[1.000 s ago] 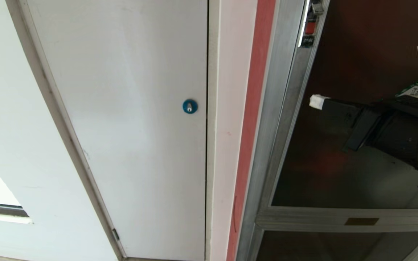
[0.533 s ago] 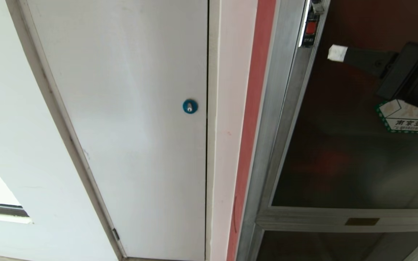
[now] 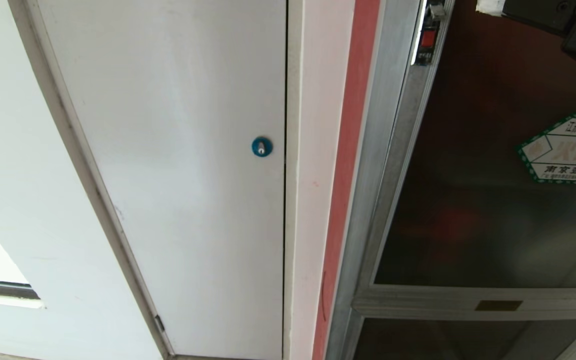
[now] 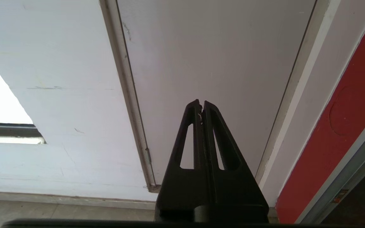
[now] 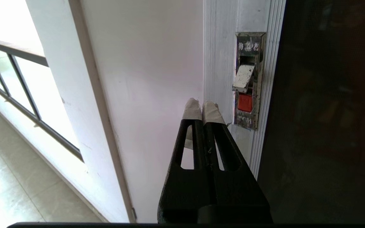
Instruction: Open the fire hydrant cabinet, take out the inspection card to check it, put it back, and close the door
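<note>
The fire hydrant cabinet's silver frame (image 3: 385, 150) runs down the right side of the head view. Its dark glass door (image 3: 473, 200) is closed and carries a green-bordered hexagonal sticker (image 3: 565, 149). A metal latch with a red button (image 3: 427, 39) sits in the frame near the top. My right gripper (image 3: 488, 6) is at the top edge, shut and empty. In the right wrist view its taped tips (image 5: 203, 109) are just beside and below the latch (image 5: 246, 80), apart from it. My left gripper (image 4: 201, 104) is parked, shut, facing the white door. The inspection card is hidden.
A plain white door (image 3: 178, 175) with a blue round lock (image 3: 261, 146) fills the left. A red strip (image 3: 348, 150) separates it from the cabinet. A lower dark glass panel (image 3: 468, 340) lies below the door's rail. A balcony railing (image 5: 11, 79) stands far left.
My right gripper has risen in front of the glass door, from mid-height to the top edge near the latch, uncovering the sticker. Door and left arm are unchanged.
</note>
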